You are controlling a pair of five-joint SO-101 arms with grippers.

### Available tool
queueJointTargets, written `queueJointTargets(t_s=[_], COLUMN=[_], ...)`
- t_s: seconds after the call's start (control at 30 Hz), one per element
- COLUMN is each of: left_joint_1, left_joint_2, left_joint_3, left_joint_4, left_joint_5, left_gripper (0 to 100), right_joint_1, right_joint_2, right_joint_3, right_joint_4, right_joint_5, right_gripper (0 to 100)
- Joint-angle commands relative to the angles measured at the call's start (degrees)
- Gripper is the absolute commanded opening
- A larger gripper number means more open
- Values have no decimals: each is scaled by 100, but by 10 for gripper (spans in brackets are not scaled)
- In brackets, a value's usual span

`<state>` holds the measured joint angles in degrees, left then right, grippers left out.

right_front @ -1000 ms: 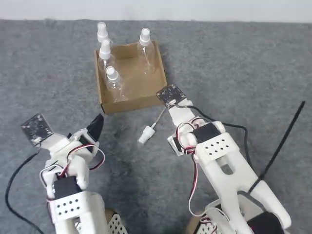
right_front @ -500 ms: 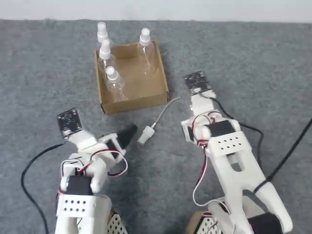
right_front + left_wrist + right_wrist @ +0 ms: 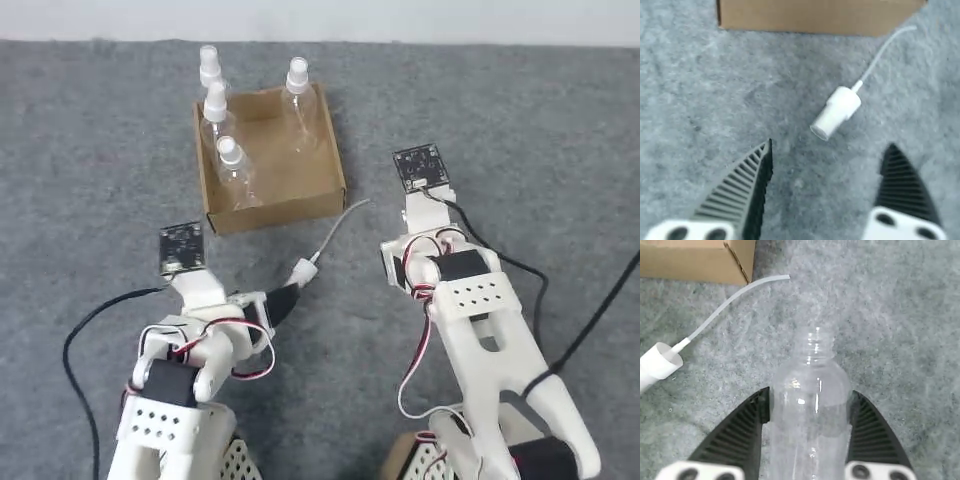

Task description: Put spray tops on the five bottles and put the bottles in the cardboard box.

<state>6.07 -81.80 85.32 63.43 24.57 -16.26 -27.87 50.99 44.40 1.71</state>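
A loose white spray top (image 3: 300, 272) with a long dip tube (image 3: 335, 228) lies on the grey carpet just in front of the cardboard box (image 3: 275, 208). My left gripper (image 3: 830, 150) is open, its two fingers straddling the carpet just short of the spray top (image 3: 836, 112). My right gripper (image 3: 810, 400) is shut on a clear uncapped bottle (image 3: 812, 385), held to the right of the spray top (image 3: 657, 365) with its open neck facing away from the wrist. In the high view the left gripper (image 3: 287, 297) sits beside the top.
Several capped bottles (image 3: 232, 165) stand in the box, one (image 3: 208, 62) at its back left corner. The right arm (image 3: 450, 280) sits right of the box. Black cables (image 3: 590, 310) trail on the carpet at both sides.
My left arm has swung right and a little back until its gripper reached the spray top. My right arm has moved forward and to the right, away from the box front and the spray top.
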Motion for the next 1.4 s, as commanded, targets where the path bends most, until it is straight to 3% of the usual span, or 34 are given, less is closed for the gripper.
queueJointTargets(t_s=[0.0, 0.4, 0.77, 0.93, 1.37], left_joint_1=[26, 79, 721, 695, 686], left_joint_2=[-26, -9, -9, 62, 3218], left_joint_3=[-655, -901, -910, -1033, -2651], left_joint_4=[211, 290, 281, 290, 290], left_joint_5=[-765, -1301, -1380, -1925, -2593], left_gripper=[219, 182, 181, 181, 229], right_joint_1=[92, 92, 303, 303, 312], right_joint_2=[-233, -233, -268, -268, -286], right_joint_3=[-79, -79, -79, -79, -79], right_joint_4=[-119, -119, -127, -127, -127], right_joint_5=[-18, -26, -53, -62, -62], right_gripper=[118, 118, 118, 118, 118])
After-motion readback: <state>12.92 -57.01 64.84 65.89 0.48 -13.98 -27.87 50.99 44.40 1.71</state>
